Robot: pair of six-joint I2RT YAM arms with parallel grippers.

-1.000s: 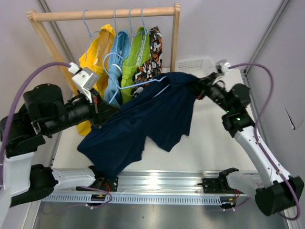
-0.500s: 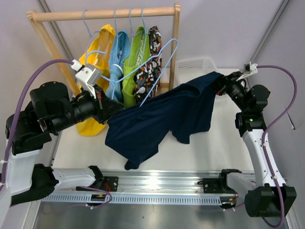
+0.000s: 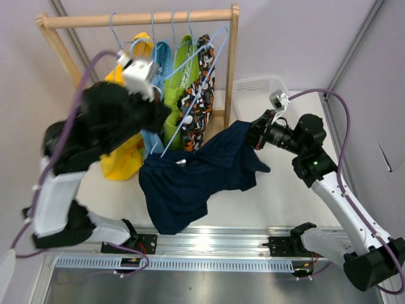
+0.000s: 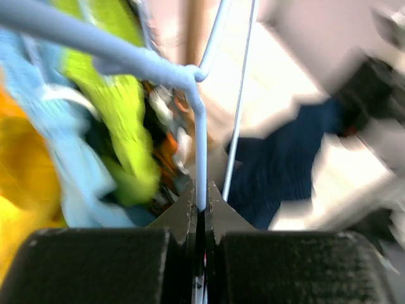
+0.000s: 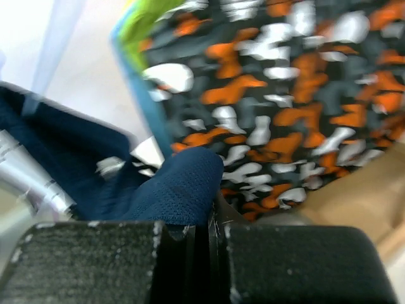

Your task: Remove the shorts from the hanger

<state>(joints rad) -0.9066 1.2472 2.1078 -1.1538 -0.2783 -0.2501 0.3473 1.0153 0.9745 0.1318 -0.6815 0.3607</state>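
The navy shorts [image 3: 190, 180] hang crumpled above the table, one corner lifted toward my right gripper [image 3: 254, 136], which is shut on that fabric [image 5: 174, 187]. My left gripper [image 4: 201, 202] is raised in front of the rack and is shut on the wire of a light blue hanger [image 4: 200, 142]. The hanger [image 3: 190, 95] slants from beside the rack's right post down to the shorts' upper edge; whether it touches them I cannot tell. Yellow [image 3: 126, 155], light blue [image 3: 161, 60], lime green [image 3: 183, 66] and black patterned shorts [image 3: 204, 82] hang on the rack.
The wooden rack [image 3: 139, 19] stands at the back left, its right post [image 3: 235, 57] close to the hanger's tip. A white basket [image 3: 261, 85] sits at the back right. The left arm's bulk [image 3: 107, 123] covers part of the hanging clothes.
My left arm has swung toward the rack, taking the hanger with it. The shorts still hang above the table, and my right gripper has come down and left with their corner.
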